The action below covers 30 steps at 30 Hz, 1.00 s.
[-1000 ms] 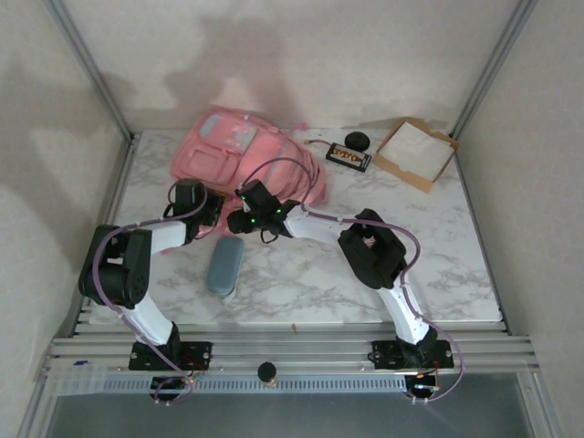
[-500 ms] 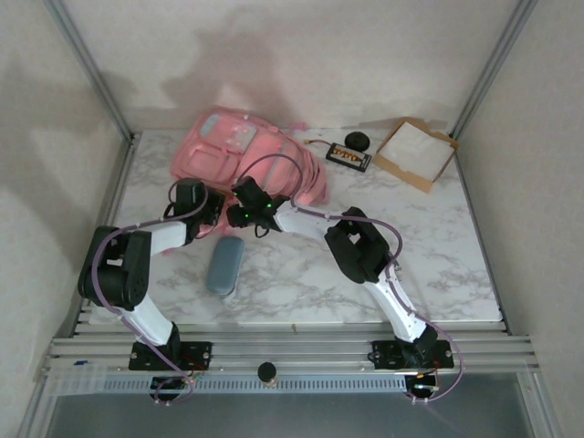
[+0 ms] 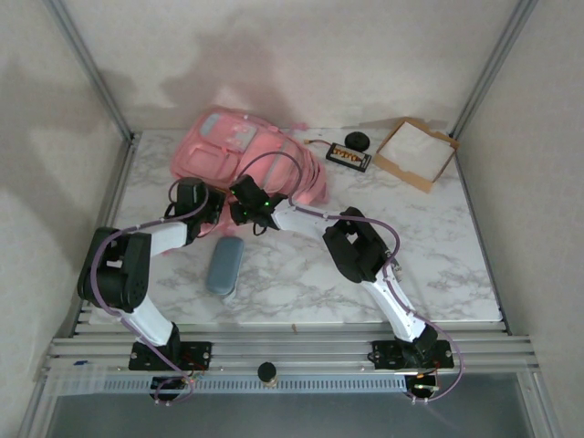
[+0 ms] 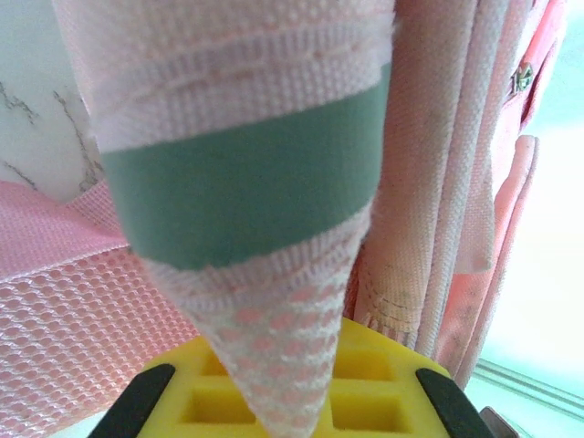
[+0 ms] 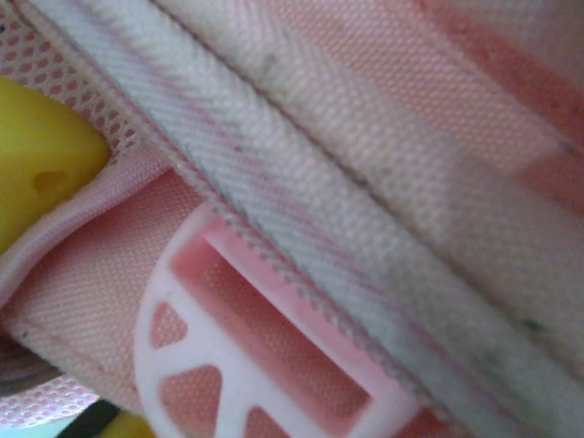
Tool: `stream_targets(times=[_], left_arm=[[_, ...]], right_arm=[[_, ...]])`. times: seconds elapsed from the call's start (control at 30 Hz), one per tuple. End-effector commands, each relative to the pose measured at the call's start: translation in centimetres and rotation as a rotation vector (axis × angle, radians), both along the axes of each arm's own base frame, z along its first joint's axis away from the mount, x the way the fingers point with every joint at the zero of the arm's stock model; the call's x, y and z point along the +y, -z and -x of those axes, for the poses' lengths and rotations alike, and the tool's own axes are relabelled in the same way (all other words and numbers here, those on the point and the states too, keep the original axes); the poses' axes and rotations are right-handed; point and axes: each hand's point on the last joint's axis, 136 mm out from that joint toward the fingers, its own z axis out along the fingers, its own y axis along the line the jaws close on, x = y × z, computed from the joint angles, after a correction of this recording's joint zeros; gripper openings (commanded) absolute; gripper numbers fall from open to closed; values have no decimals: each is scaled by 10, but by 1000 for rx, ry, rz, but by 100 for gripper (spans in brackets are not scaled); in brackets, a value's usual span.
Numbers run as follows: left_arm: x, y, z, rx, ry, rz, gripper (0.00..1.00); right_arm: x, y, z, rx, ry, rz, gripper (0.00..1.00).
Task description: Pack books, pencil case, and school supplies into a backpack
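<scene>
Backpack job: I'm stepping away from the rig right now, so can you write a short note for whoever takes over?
Grippers: the left gripper is shut on a pink mesh backpack strap. The right gripper is pressed against the backpack at its near edge, beside a pink plastic buckle; it is partly open and closing.
Things: the pencil case lies on the table in front of the backpack, between the arms, untouched.
Done: strap gripped; the backpack's contents cannot be seen.
Left: probably open the backpack, then put the pencil case in.
</scene>
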Motion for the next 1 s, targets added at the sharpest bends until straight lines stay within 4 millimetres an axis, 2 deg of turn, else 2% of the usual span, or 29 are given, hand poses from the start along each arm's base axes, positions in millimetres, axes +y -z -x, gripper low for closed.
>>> stream_targets(times=[0.0, 0.1, 0.23, 0.47, 0.87, 0.97], left_arm=[[-23, -36, -2, -102, 65, 48, 0], [-23, -36, -3, -99, 65, 44, 0], [-17, -32, -5, -89, 55, 29, 0], [5, -20, -8, -59, 5, -4, 0], [27, -14, -11, -47, -33, 4, 0], [35, -10, -15, -32, -38, -14, 0]], right_arm=[[9, -30, -38, -115, 59, -116, 16], [11, -36, -36, -115, 41, -122, 5], [-1, -39, -26, -105, 40, -111, 0], [-23, -56, -8, -94, 44, -101, 0], [-72, -38, 8, -42, 80, -26, 0], [-84, -43, 13, -37, 97, -32, 0]])
